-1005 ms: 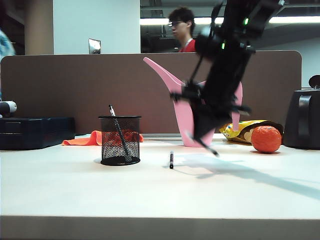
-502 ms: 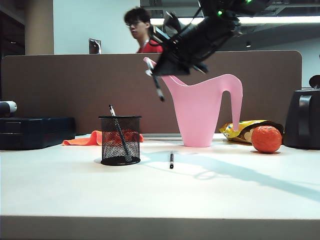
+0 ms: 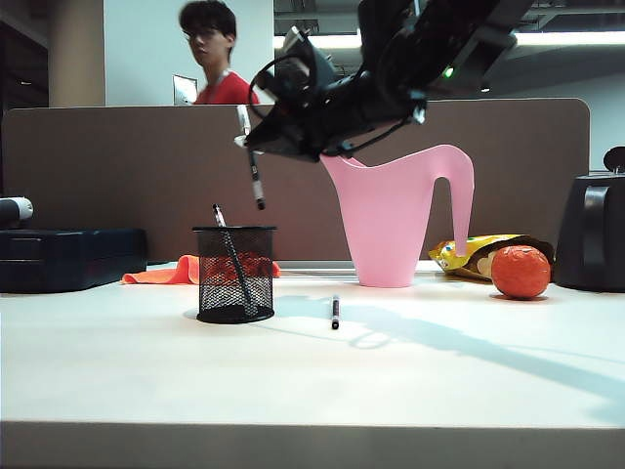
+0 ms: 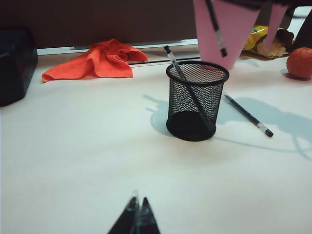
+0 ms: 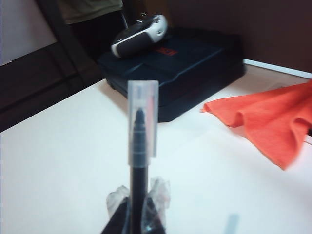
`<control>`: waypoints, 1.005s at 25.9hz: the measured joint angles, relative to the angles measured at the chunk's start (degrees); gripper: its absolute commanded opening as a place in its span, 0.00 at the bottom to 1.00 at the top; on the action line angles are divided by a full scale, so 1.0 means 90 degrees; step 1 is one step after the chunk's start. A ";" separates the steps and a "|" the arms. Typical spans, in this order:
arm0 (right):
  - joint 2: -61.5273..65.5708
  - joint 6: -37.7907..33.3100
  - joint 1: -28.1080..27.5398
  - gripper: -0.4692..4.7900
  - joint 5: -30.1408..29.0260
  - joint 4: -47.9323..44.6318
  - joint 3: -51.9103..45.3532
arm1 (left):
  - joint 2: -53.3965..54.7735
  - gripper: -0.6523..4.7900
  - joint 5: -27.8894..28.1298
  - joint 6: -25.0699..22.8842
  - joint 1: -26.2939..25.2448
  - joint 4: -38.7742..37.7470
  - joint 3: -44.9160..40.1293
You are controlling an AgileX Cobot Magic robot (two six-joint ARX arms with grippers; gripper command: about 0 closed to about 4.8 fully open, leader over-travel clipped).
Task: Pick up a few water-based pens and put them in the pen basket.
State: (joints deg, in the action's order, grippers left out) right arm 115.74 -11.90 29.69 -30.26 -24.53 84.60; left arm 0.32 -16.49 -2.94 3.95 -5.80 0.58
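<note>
1. My right claw [image 3: 250,137] hangs high in the air, clamped on a pen [image 3: 254,168]; the wrist view shows the two pads pressed against the dark barrel [image 5: 138,185], its clear cap [image 5: 142,119] pointing away from me.
2. From the front, that held pen hangs nearly upright below my claw, cap up, slightly tilted.
3. Straight under it, a little below its lower end, stands the basket [image 3: 234,274], a black mesh cup on the white table [image 3: 312,381].
4. One pen [image 3: 230,256] already leans inside the basket, its top poking over the rim away from my held pen without touching it.
5. A third pen [image 3: 334,313] lies flat on the table, below me and off to the side of the basket nearer the pink can [image 3: 395,220].
6. The can stands behind and beneath my arm; beyond it are a yellow bag [image 3: 474,256] and an orange ball [image 3: 520,272].
7. On the other side of the basket, farther back, an orange cloth [image 3: 176,272] lies crumpled beside a dark box [image 3: 68,256].
8. My left claw [image 4: 136,222] sits low over the table, well apart from the basket [image 4: 197,100], fingers together with nothing between them.
9. A person in red [image 3: 220,59] stands behind the brown partition.
</note>
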 measured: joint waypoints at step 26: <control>-0.0651 -0.0032 0.0046 0.08 0.1940 0.2208 0.0000 | 0.0000 0.11 0.0002 0.0000 -0.0002 -0.0005 0.0000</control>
State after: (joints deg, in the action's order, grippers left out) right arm 109.89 -12.19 30.11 -12.80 -4.67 84.60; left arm 0.32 -16.47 -2.94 3.92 -5.85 0.58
